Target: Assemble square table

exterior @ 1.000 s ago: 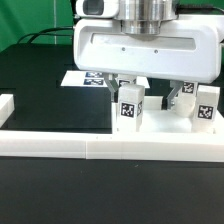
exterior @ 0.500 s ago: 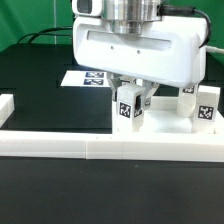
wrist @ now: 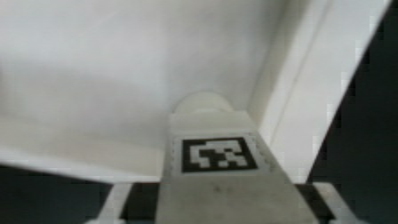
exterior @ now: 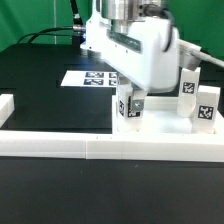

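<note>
The white two-finger gripper of the tilted arm is closed partway on a small white plastic leg block with a black-and-white tag, which stands between its fingers; in the wrist view the same block runs out straight ahead of the gripper, tag face up, its rounded end touching or just short of the white square slab; which of the two cannot be told. In the exterior view the held block stands upright on that white plastic square slab of the table, at the slab's end toward the exterior view's left. Two more white tagged leg blocks stand on the slab toward the exterior view's right, well apart from the gripper, one partly hidden by the arm. The long low white border wall runs just in front of the slab, with a short return at the exterior view's left. Behind the slab, the flat white marker board lies on the black worktop.
</note>
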Robot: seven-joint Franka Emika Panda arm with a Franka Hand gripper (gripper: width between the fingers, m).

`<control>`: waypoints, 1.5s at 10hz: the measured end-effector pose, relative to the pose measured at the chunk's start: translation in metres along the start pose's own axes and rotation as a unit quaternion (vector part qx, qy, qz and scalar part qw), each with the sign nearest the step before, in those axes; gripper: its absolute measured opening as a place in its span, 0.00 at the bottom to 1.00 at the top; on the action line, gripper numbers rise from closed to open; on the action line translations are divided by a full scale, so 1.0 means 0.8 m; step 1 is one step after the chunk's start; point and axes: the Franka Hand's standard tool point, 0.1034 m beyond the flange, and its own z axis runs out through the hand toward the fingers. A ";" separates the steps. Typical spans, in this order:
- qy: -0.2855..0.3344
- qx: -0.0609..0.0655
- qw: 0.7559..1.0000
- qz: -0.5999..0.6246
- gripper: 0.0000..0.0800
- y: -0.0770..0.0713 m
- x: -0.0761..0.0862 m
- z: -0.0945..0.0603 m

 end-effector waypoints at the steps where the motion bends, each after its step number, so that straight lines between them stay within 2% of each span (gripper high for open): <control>1: -0.012 0.004 0.997 0.070 0.36 0.000 0.001 0.000; 3: -0.015 0.009 0.993 0.119 0.36 0.001 0.000 0.000; 7: -0.014 0.008 0.980 0.200 0.36 0.001 0.003 0.000; 8: -0.018 0.007 0.965 0.260 0.37 0.001 0.004 0.000; 10: -0.015 0.005 0.953 0.304 0.39 0.004 0.006 -0.001; 14: -0.005 0.005 0.959 0.284 0.40 0.007 0.006 0.000; 15: -0.005 0.005 0.963 0.271 0.47 0.007 0.006 0.000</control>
